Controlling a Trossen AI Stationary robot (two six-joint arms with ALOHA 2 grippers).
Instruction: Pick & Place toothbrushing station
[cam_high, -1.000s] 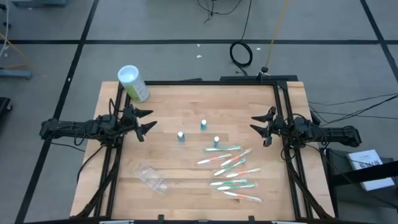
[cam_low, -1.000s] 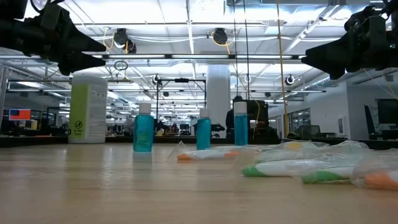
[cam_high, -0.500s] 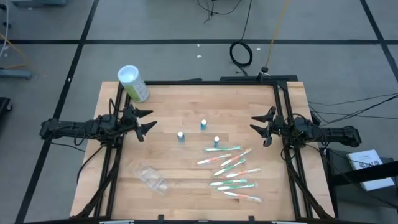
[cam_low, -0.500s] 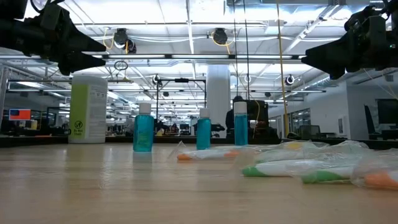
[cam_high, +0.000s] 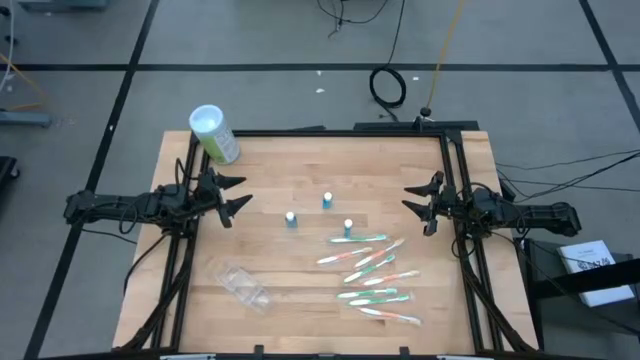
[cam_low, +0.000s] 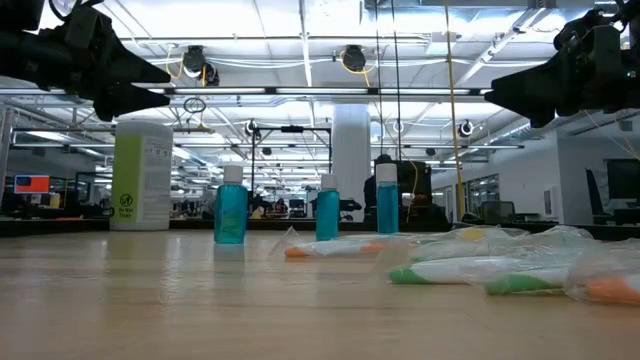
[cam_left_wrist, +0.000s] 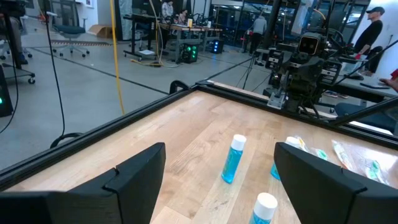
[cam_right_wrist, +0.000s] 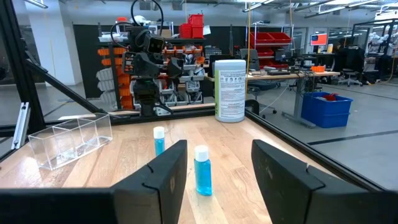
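Note:
Three small blue tubes with white caps (cam_high: 327, 200) (cam_high: 291, 218) (cam_high: 348, 228) stand upright on their bases at the middle of the wooden table. Several thin white toothbrushes (cam_high: 372, 275) with green or orange accents lie flat in clear wrappers toward the near right. A clear plastic holder (cam_high: 243, 285) lies on the table at the near left. My left gripper (cam_high: 238, 193) hovers open above the table's left edge. My right gripper (cam_high: 408, 199) hovers open above the right edge. Both point level toward the middle, with nothing between their fingers.
A large green canister with a white lid (cam_high: 215, 133) stands at the far left corner. A black frame (cam_high: 340, 133) borders the table. Bare wood lies between the tubes and each gripper. In the wrist views, people and workbenches show in the room beyond the table.

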